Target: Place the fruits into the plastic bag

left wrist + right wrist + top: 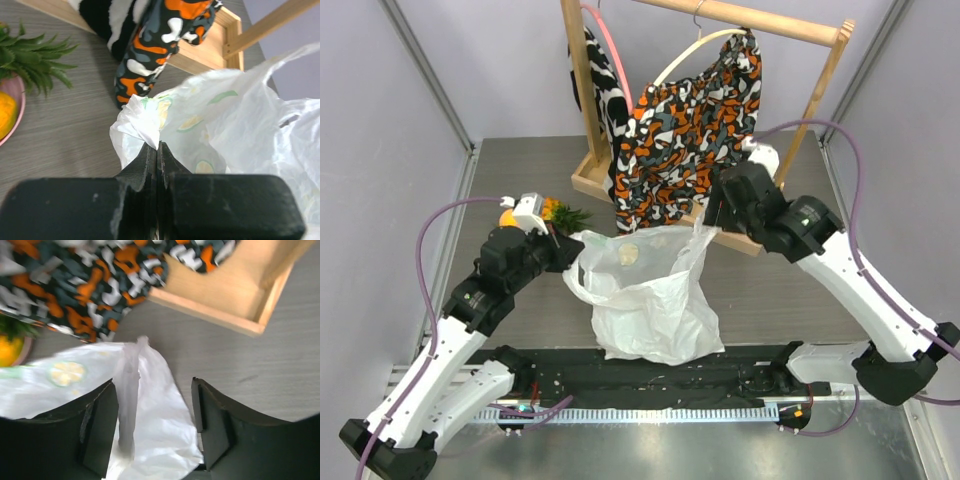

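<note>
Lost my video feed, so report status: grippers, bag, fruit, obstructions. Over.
Left gripper shut on the plastic bag rim; right gripper open, jaws straddling a handle loop. Fruits on pink plate, outside the bag. Patterned cloth hangs behind, not blocking.

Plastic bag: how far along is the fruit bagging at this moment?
Done: the plastic bag is up with its mouth open. In hand: the left tool is shut on its rim; the right tool is open around a handle loop. Left: the fruits sit outside it by the left arm, none visibly bagged.

High rear overview, close wrist views, plastic bag (650, 310) shared
</note>
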You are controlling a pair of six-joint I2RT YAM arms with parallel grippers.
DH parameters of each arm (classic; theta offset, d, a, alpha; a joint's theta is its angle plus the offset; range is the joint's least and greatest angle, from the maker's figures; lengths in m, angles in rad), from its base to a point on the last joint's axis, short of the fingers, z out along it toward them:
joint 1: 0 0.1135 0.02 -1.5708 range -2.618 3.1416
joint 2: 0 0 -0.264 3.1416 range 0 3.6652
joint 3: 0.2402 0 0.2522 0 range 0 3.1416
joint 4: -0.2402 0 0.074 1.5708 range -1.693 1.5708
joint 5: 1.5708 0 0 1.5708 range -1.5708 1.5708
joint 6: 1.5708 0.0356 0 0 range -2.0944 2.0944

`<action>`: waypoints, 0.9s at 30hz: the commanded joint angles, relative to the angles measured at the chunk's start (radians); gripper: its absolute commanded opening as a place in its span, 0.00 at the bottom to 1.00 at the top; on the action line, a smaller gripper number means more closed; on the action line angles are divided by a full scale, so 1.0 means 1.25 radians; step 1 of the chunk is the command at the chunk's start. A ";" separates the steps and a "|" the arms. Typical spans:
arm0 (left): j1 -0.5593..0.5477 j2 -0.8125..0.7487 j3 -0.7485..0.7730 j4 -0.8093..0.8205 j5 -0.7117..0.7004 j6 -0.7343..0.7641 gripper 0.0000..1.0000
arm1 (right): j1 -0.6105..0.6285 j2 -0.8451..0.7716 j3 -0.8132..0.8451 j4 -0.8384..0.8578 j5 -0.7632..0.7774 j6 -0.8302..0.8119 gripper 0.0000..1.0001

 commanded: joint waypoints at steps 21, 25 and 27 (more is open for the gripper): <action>-0.001 -0.007 0.063 0.047 0.044 0.036 0.00 | 0.297 0.401 0.372 -0.071 -0.200 -0.050 0.55; -0.002 -0.019 0.067 0.044 -0.003 0.035 0.00 | 0.298 0.400 0.282 -0.182 -0.231 -0.036 0.53; -0.002 -0.025 0.068 0.040 -0.031 0.035 0.00 | 0.298 0.375 0.189 -0.181 -0.283 -0.032 0.53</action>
